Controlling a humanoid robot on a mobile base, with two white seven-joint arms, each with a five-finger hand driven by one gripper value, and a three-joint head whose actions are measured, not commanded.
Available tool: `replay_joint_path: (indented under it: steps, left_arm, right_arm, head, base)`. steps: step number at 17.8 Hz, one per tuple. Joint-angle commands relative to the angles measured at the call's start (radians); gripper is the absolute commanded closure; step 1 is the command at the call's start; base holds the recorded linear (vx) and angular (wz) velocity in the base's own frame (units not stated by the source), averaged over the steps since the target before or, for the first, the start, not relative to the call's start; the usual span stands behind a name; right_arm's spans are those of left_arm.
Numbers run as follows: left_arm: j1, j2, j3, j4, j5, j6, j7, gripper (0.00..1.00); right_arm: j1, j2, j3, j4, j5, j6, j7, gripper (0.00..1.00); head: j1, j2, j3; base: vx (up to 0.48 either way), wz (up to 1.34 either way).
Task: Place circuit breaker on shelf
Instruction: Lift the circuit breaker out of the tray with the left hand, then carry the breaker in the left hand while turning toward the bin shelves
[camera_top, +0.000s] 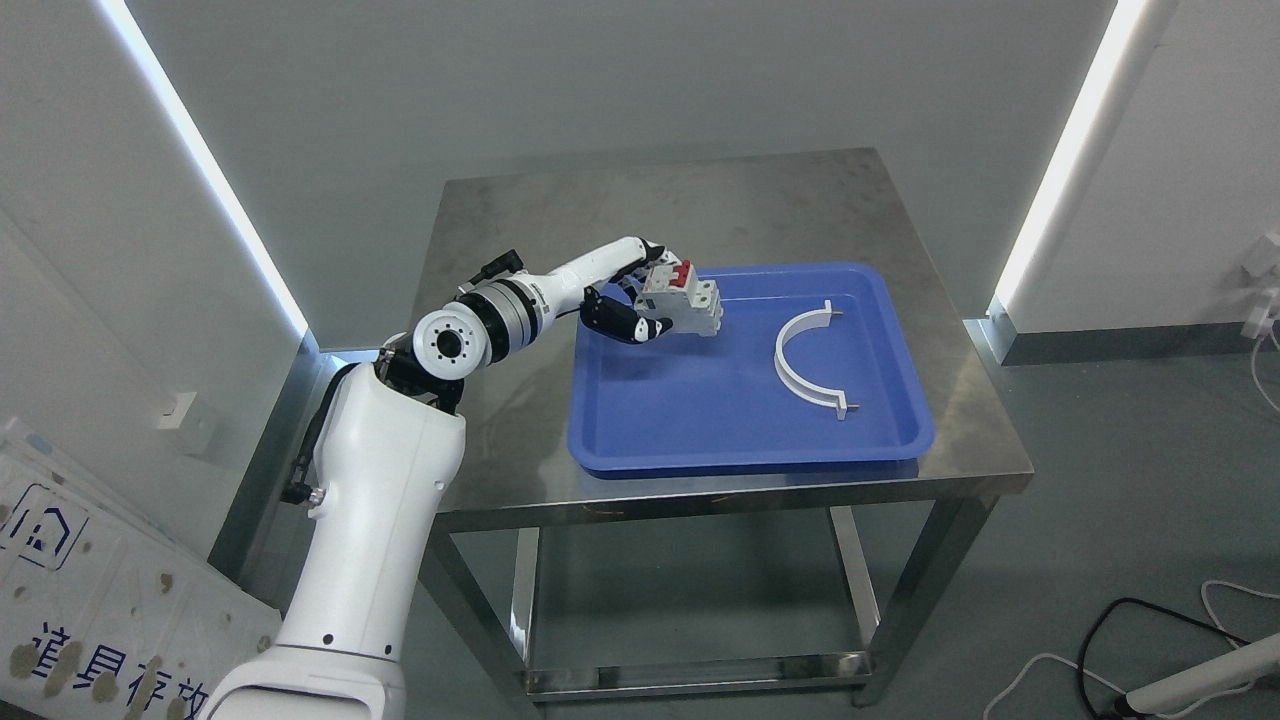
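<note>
A white circuit breaker with red switches is at the upper left of the blue tray on the steel table. My left hand reaches in from the left and its fingers are curled around the breaker, thumb below and fingers above. I cannot tell whether the breaker is lifted or resting on the tray floor. The right hand is out of view.
A white curved half-ring clamp lies in the tray's right half. The steel table has bare surface behind the tray and a lower rail frame. Cables lie on the floor at lower right. Printed boards lean at lower left.
</note>
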Motion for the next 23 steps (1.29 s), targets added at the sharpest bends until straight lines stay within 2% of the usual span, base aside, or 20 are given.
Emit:
replay_joint_path:
  steps: [1,3,4,5,6,7,9,12,17,23]
  left_arm:
    - [0.13,0.018,0.359,-0.343,0.235,0.044,0.138,0.89]
    - [0.21,0.018,0.352,-0.471,0.291,0.044,0.349,0.87]
    - [0.243,0.018,0.335,-0.516,0.308,0.04,0.438,0.81]
    - [0.289,0.018,0.312,-0.556,0.311,0.017,0.506,0.77]
    - [0.361,0.018,0.281,-0.599,0.315,-0.068,0.544,0.77]
    - [0.421,0.018,0.247,-0.633,0.316,-0.136,0.543,0.79]
    - [0.542,0.018,0.21,-0.705,0.318,-0.172,0.543,0.8]
    - [0.644,0.018,0.209,-0.719,0.325,-0.239,0.543,0.8]
    - [0.687,0.018,0.236,-0.721,0.33,-0.285,0.545,0.79]
    - [0.713,0.018,0.252,-0.721,0.335,-0.321,0.546,0.79]
  right_arm:
    - [0.015,-0.017,0.0,0.0,0.001,-0.022,0.0,0.0]
    - [0.015,-0.017,0.0,0.0,0.0,-0.022,0.0,0.0]
    - [0.015,-0.017,0.0,0.0,0.001,-0.022,0.0,0.0]
    - [0.015,-0.017,0.0,0.0,0.001,-0.022,0.0,0.0]
    - [0.015,-0.017,0.0,0.0,0.0,-0.022,0.0,0.0]
    - [0.015,-0.017,0.0,0.0,0.0,-0.022,0.0,0.0]
    - [0.015,-0.017,0.0,0.0,0.0,-0.022,0.0,0.0]
    - [0.015,-0.017,0.0,0.0,0.0,-0.022,0.0,0.0]
    - [0.015,-0.017,0.0,0.0,0.0,-0.022,0.0,0.0]
    - [0.015,-0.017,0.0,0.0,0.0,-0.022,0.0,0.0]
  head:
    - [0.0,0.0,0.0]
    - [0.0,0.0,0.0]
    - [0.0,0.0,0.0]
    - [0.0,0.0,0.0]
    - [0.0,0.0,0.0]
    - [0.0,0.0,0.0]
    - [0.0,0.0,0.0]
    - [0.0,0.0,0.0]
    - [0.0,-0.001,0.0]
    - [0.0,-0.001,0.0]
  base:
    - [0.0,0.0]
    - [0.0,0.0]
    - [0.0,0.0]
    - [0.0,0.0]
    - [0.0,0.0]
    - [0.0,0.0]
    - [0.0,0.01]
    - [0.008,0.02]
    - [-0.041,0.01]
    - [-0.338,0.01]
